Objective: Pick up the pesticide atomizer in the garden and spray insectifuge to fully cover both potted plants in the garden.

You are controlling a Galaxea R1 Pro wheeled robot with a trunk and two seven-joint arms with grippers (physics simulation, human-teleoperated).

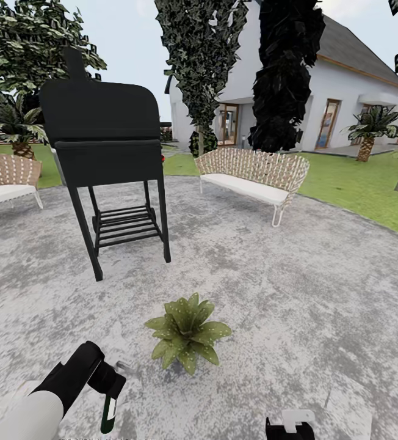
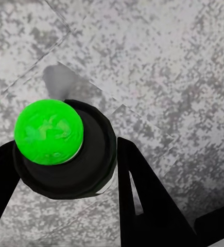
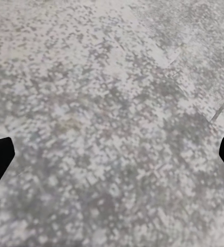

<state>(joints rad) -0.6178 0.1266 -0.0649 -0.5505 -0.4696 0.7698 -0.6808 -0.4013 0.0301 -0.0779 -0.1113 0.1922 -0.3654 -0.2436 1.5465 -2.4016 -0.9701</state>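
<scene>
One potted plant (image 1: 188, 333), a low rosette of speckled green leaves, stands on the grey stone patio (image 1: 296, 287) just ahead of me. My left gripper (image 1: 108, 391) hangs low to the plant's left, shut on the pesticide atomizer (image 1: 108, 415), whose dark green body hangs down under the black head. In the left wrist view the atomizer (image 2: 65, 154) shows end-on as a bright green disc in a black ring, and the black fingers (image 2: 142, 206) press it from both sides. My right gripper (image 3: 112, 157) is open over bare stone, and it peeks in at the head view's lower edge (image 1: 290, 425).
A black grill (image 1: 107, 140) on legs stands beyond the plant to the left. A woven bench (image 1: 254, 174) sits further back on the right, and a woven chair (image 1: 3, 177) at the far left. Lawn (image 1: 364, 189), trees and the white house (image 1: 345, 98) lie behind.
</scene>
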